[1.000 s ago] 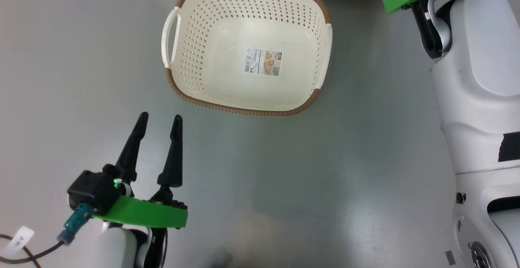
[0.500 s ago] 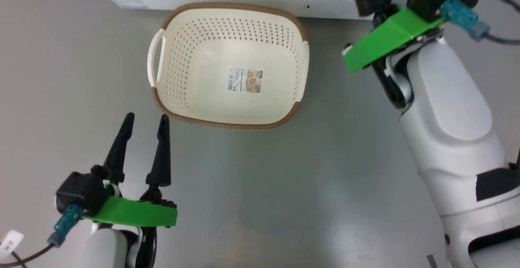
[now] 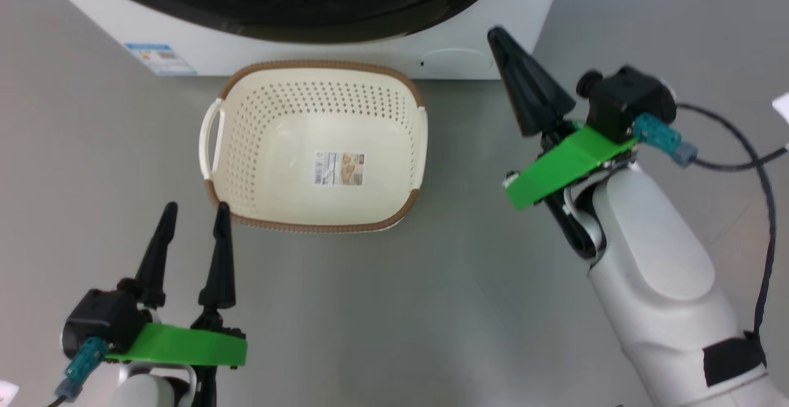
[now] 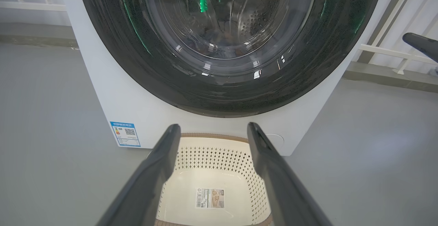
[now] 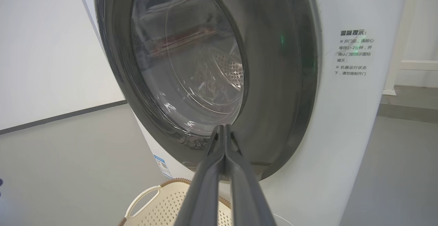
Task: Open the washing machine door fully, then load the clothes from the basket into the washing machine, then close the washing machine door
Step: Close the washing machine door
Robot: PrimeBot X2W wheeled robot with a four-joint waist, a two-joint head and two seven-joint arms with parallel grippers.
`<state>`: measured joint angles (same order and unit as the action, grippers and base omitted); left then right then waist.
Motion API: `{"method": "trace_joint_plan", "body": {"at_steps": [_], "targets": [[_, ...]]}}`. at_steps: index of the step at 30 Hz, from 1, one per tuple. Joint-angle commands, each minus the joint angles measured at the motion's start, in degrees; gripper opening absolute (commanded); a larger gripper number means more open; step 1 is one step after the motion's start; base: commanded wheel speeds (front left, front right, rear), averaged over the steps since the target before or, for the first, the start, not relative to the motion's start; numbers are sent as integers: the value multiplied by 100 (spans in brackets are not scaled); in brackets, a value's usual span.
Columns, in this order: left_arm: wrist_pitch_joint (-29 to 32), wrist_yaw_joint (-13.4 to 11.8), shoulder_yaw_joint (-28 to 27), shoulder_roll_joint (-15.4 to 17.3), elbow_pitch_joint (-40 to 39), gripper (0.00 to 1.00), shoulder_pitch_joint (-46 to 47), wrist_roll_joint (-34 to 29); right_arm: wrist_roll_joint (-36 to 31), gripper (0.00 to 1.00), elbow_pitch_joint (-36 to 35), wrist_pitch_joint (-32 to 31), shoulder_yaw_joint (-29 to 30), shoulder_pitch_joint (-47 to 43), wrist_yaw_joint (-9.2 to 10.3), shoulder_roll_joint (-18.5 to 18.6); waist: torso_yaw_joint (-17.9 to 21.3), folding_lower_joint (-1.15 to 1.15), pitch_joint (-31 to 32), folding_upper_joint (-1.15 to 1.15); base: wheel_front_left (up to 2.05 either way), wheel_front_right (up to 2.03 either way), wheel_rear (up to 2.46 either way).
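**Basket sitting at the foot of the shut washer**

The washing machine [image 3: 277, 55] is standing at the far side with the washing machine door [image 4: 226, 30] lying shut against its front. A blue energy sticker [image 4: 125, 134] is showing low on the left, its print too small to read. A Chinese notice [image 5: 354, 53] headed "温馨提示" is running down the right of the front panel. The basket [image 3: 246, 142] is sitting just beside the machine's foot, showing a barcode label [image 3: 339, 168] on its bottom. The left gripper [image 3: 196, 209] is hovering near the basket's near-left corner with its jaws spread wide. The right gripper [image 3: 498, 34] is pointing at the machine's lower right by the round service cap [image 3: 456, 61], jaws pressed together. Grey floor [image 3: 431, 302] is lying open to the left, right and near side of the basket
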<state>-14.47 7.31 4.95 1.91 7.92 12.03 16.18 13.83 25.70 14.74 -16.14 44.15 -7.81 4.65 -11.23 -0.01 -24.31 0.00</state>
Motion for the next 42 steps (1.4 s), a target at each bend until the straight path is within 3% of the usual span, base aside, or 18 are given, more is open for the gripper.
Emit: {"method": "trace_joint_plan", "body": {"at_steps": [1, 2, 3, 11, 23, 42], "targets": [[-52, 17, -276, 175, -112, 100, -119, -81, 58, 53, -209, 26, -103, -279, 32, -177, 248, 1, 285, 0, 0, 0, 0], [-52, 17, -304, 178, -117, 100, -148, -92, 95, 80, -248, 26, -71, -375, 32, -177, 289, 1, 334, 0, 0, 0, 0], [-52, 17, -322, 184, -121, 100, -175, -105, 133, 100, -300, 26, -29, -469, 32, -177, 328, 1, 381, 0, 0, 0, 0], [-52, 18, -497, 185, -188, 100, -414, -156, 358, 100, -496, 26, 309, -1217, 32, -177, 634, 1, 703, 0, 0, 0, 0], [-52, 18, -787, 178, -138, 100, -827, -255, -29, 100, -923, 26, 537, -2194, 32, -177, 1142, 1, 1183, 0, 0, 0, 0], [-52, -96, -1437, 100, -395, 100, -1540, -448, -114, 100, -1493, 26, 1013, -3541, 32, -177, 1384, 1, 1931, 0, 0, 0, 0]]}}
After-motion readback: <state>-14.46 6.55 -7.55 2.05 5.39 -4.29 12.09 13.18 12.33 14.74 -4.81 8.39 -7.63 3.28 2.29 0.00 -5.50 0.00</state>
